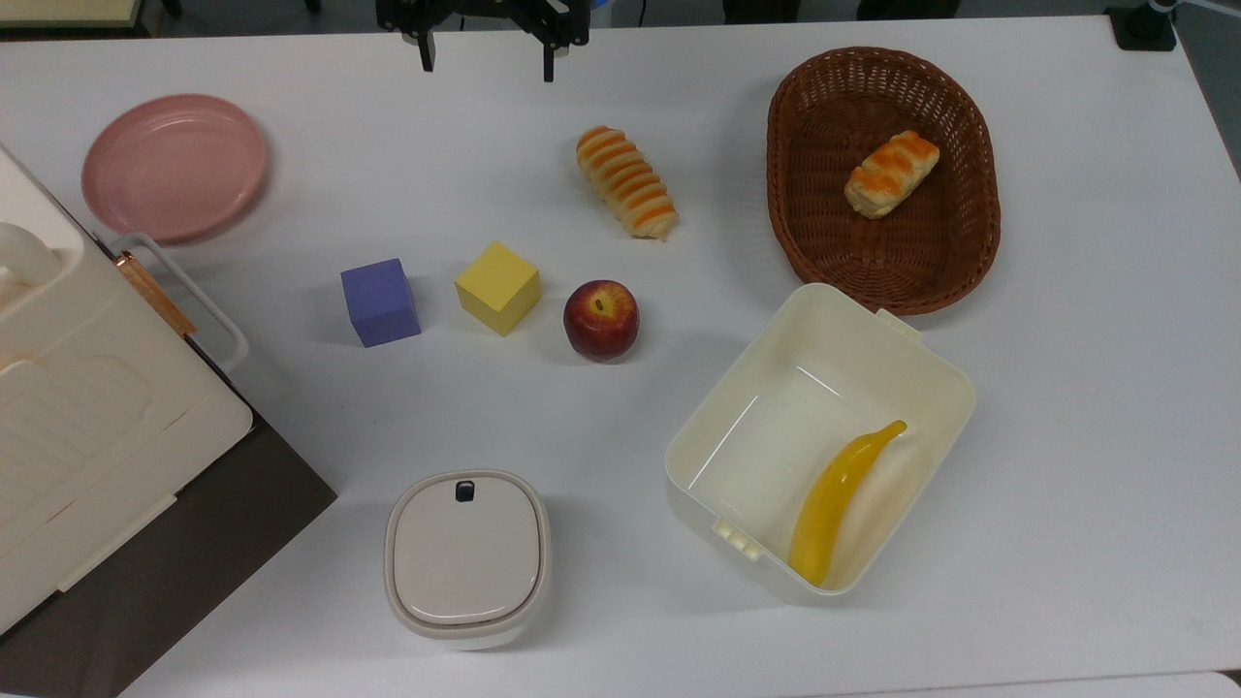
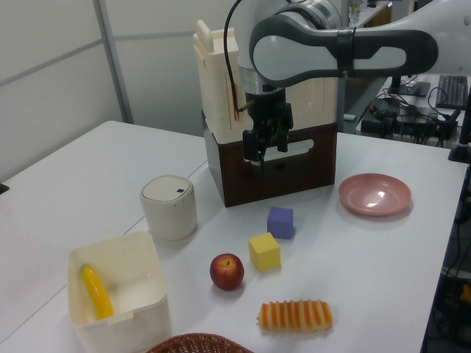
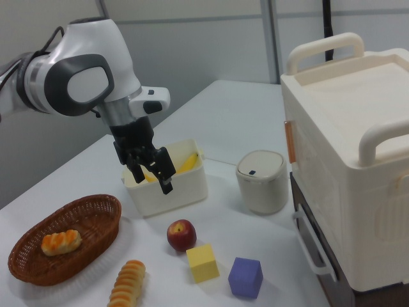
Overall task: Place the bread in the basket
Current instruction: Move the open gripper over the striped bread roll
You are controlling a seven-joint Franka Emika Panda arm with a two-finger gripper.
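Observation:
The bread [image 1: 626, 181], a long pale loaf with orange-brown ridges, lies on the white table between the apple and the basket; it also shows as the bread [image 2: 295, 315] and the bread [image 3: 127, 281]. The brown wicker basket [image 1: 783, 194] stands at the top view's right, with a shorter glazed bun [image 1: 891, 174] inside; I also see the basket [image 2: 193, 343] and the basket [image 3: 96, 220]. My gripper [image 1: 486, 58] hangs open and empty above the table's far edge, up and to the top view's left of the bread. It appears too as the gripper [image 2: 257, 156] and the gripper [image 3: 152, 181].
A red apple [image 1: 601, 319], yellow cube [image 1: 497, 288] and purple cube [image 1: 380, 301] sit in a row below the bread. A cream box [image 1: 931, 368] holds a banana [image 1: 839, 499]. A lidded pot [image 1: 467, 555], pink plate [image 1: 175, 165] and a large cream case [image 1: 87, 427] occupy the top view's left.

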